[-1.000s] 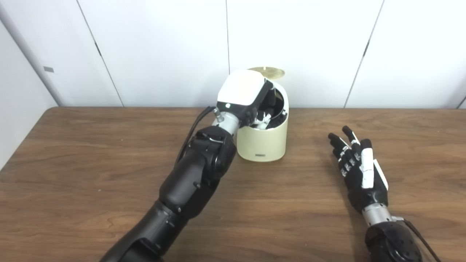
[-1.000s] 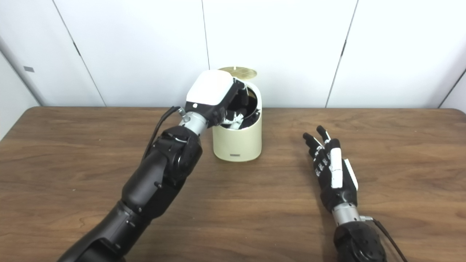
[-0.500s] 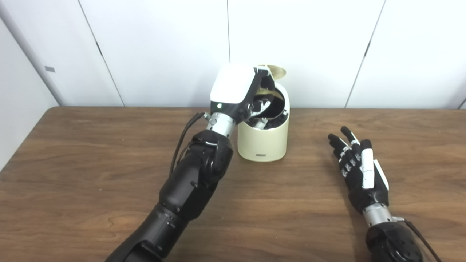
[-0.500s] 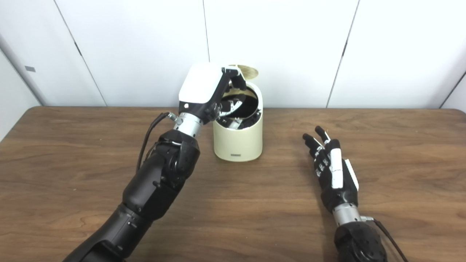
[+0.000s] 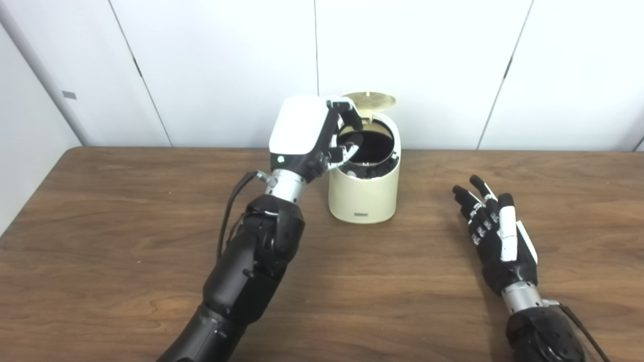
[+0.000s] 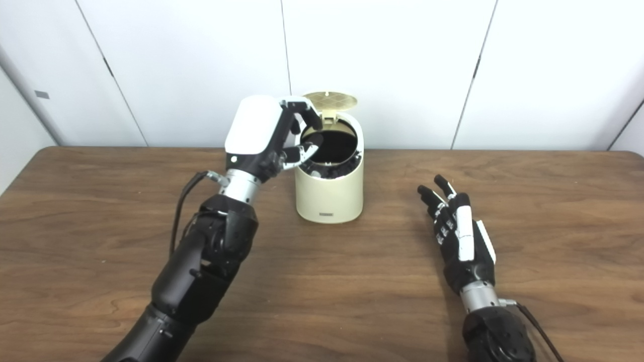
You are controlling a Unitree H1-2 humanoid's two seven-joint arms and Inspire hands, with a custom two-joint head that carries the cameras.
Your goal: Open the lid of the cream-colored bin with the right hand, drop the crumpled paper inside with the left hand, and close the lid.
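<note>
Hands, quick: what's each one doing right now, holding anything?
Left hand: fingers curled, holding nothing, raised beside the bin's open top.
Right hand: open, fingers spread, empty, apart from the bin.

The bin (image 5: 363, 193) is a small cream-colored cylinder with rounded sides, standing upright, a small label low on its front. Its round lid (image 5: 368, 99) is tipped up at the back rim, its gold-toned ribbed underside showing. The mouth is open and dark inside. The bin stands just right of the left hand's fingers (image 5: 347, 113), which curl over its near-left rim. The paper cannot be made out.
</note>
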